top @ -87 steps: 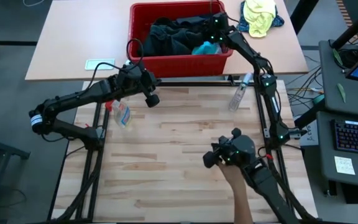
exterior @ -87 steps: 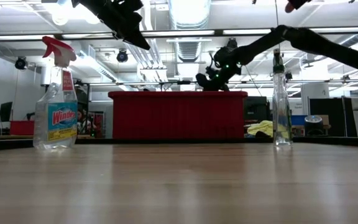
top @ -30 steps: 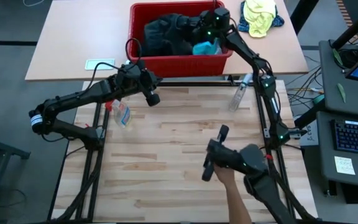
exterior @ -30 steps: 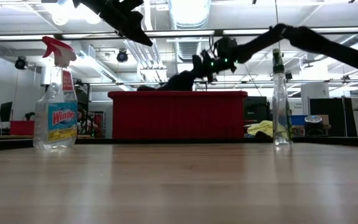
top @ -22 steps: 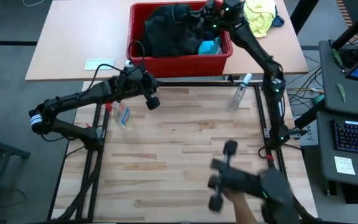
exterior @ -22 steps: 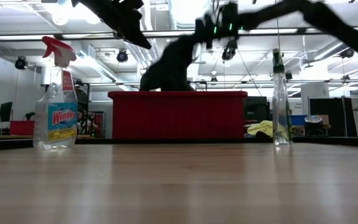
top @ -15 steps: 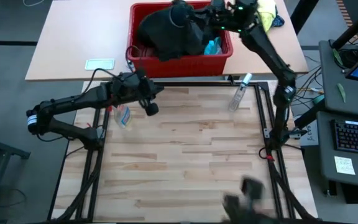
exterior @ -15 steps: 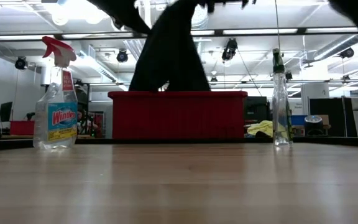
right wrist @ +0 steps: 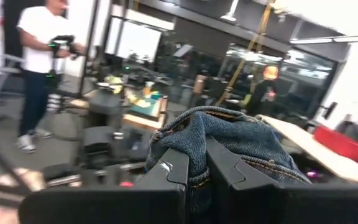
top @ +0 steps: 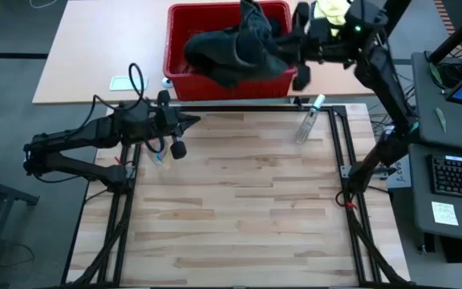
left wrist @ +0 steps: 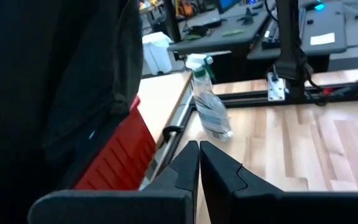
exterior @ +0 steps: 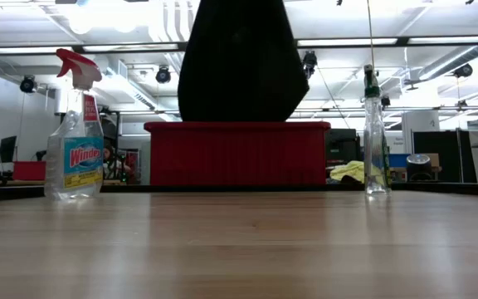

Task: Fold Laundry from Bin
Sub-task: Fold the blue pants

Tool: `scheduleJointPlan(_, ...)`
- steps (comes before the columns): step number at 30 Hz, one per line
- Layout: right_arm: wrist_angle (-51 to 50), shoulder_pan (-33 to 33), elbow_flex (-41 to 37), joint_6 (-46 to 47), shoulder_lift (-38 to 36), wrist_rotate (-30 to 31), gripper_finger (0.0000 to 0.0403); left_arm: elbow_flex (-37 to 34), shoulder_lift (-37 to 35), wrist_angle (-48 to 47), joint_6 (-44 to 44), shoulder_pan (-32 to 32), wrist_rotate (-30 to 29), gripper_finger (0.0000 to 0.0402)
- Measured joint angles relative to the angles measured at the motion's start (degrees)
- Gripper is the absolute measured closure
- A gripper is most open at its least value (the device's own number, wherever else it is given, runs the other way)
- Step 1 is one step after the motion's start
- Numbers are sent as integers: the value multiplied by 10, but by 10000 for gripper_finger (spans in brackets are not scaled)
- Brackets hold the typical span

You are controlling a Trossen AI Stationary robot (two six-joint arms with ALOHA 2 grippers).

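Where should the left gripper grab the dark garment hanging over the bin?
The dark garment hangs bunched from the right gripper above the bin. Probably pinch its low left lobe, coming from the table side, nearest the shut left gripper.

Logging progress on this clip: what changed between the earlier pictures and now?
The right gripper, shut on a dark garment, rose from inside the bin, pulling the garment up so it now hangs above the rim. The left gripper, shut and empty, drew back slightly toward its own side. The bin, Windex bottle and clear bottle stayed put.
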Motion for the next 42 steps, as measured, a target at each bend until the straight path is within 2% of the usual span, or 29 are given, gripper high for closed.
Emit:
scheduleJointPlan(12, -244, 67, -2, -47, 4, -6, 389, -1, 12, -5, -17, -1, 0, 401)
scheduleJointPlan(18, -296, 78, -69, -66, 31, -3, 389, -1, 13, -17, -40, -1, 1, 401)
scheduleJointPlan(22, -259, 80, -171, -82, 28, -5, 389, -1, 22, -56, -64, -1, 1, 401)
scheduleJointPlan(28, -121, 79, -331, -55, 24, -1, 389, -6, 36, -91, -77, -1, 0, 401)
scheduleJointPlan(34, -36, 92, -476, -13, 27, 118, 389, -12, 45, -90, -77, -1, 0, 401)
scheduleJointPlan(39, 57, 104, -578, 30, 35, 126, 389, -13, 58, -90, -77, -1, 0, 401)
scheduleJointPlan(42, 105, 112, -624, 69, 35, 170, 387, -13, 70, -90, -76, -1, 0, 401)
